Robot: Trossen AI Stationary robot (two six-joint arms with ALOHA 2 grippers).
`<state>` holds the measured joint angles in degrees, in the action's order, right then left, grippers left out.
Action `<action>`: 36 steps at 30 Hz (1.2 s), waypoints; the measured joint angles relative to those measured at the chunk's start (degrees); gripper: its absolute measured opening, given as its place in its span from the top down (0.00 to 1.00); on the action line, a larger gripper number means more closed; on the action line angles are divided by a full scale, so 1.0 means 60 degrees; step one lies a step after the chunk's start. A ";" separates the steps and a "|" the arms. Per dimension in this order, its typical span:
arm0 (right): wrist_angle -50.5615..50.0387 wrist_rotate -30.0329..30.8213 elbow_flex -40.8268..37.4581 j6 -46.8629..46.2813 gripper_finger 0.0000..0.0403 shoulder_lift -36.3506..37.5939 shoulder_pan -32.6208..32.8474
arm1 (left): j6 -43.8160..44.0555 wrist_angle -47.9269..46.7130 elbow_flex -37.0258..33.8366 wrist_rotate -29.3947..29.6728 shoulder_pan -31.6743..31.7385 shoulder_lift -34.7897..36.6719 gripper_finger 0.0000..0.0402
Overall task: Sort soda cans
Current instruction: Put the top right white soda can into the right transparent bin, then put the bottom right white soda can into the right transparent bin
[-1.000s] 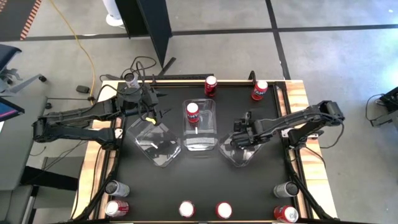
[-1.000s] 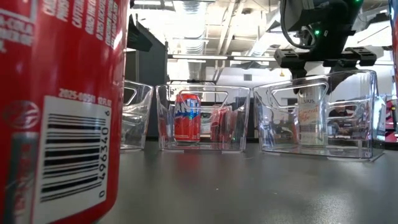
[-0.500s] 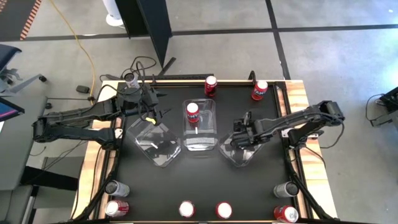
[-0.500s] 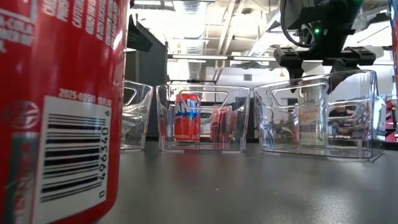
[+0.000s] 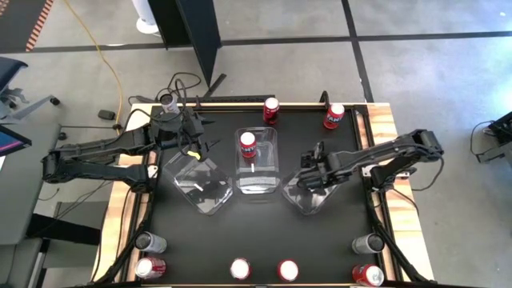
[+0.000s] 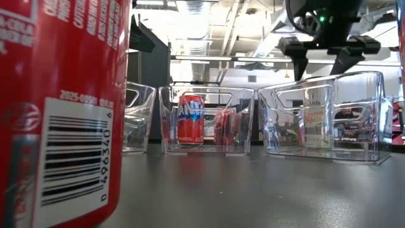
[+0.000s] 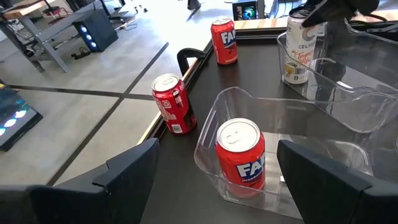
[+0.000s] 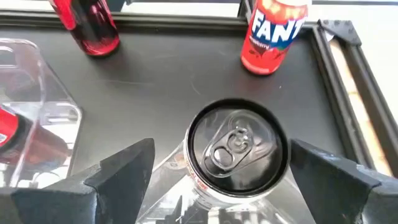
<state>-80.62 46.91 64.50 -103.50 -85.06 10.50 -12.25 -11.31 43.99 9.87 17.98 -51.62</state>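
Right wrist view | right hand (image 8: 214, 171) wide open, empty, has lifted off silver can (image 8: 237, 149) | can stands inside right bin (image 5: 308, 196) | drop done, next can due

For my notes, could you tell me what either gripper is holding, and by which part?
Nothing: the right gripper is open above a silver can in its bin; the left gripper is open too.

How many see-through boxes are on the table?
3, in a row mid-table: the left bin, the middle bin holding a red can, and the right bin holding a silver can.
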 joint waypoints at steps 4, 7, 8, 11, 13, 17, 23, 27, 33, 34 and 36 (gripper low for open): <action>-0.0635 0.0029 0.0436 -0.0002 0.05 0.0000 0.0004 | 0.0000 0.0000 0.0000 0.0000 0.0003 0.0000 0.20; -0.1111 0.0145 0.0755 -0.0001 0.05 0.0000 0.0012 | 0.0000 -0.0026 0.0000 -0.0002 0.0001 0.0000 0.20; -0.1285 0.0168 0.0882 0.0002 0.05 0.0000 0.0041 | 0.0000 -0.0029 0.0000 -0.0004 0.0003 0.0000 0.20; -0.1568 0.0313 0.1267 0.0188 0.05 0.0010 0.0174 | 0.0000 -0.0055 0.0000 0.0000 -0.0001 0.0000 0.20; -0.1551 0.0442 0.1451 0.0623 0.05 0.0117 0.0306 | 0.0000 -0.0055 0.0000 0.0000 0.0002 0.0000 0.20; -0.1567 0.0451 0.1889 0.1375 0.05 0.0444 0.0705 | -0.0003 -0.0051 0.0000 0.0000 0.0000 -0.0004 0.20; -0.1566 0.0039 0.2548 0.2315 0.05 0.0904 0.1681 | -0.0003 -0.0044 0.0000 0.0000 -0.0001 -0.0004 0.20; -0.1563 -0.0542 0.2779 0.2647 0.05 0.1013 0.2366 | 0.0000 -0.0036 0.0000 0.0000 0.0000 -0.0004 0.20; -0.1566 -0.2705 0.2821 0.3153 0.05 0.1013 0.3259 | 0.0124 -0.0029 0.0000 0.0000 0.0003 -0.0001 0.20; -0.1564 -0.3243 0.2821 0.3139 0.05 0.1013 0.3380 | 0.0127 -0.0029 0.0000 0.0000 0.0003 0.0000 0.20; -0.1554 -0.4316 0.2821 0.2879 0.05 0.1013 0.3665 | 0.0127 -0.0029 0.0000 0.0000 0.0002 -0.0004 0.20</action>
<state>-89.95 21.01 81.43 -86.23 -78.98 32.49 -11.49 -11.49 43.99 9.87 18.00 -51.64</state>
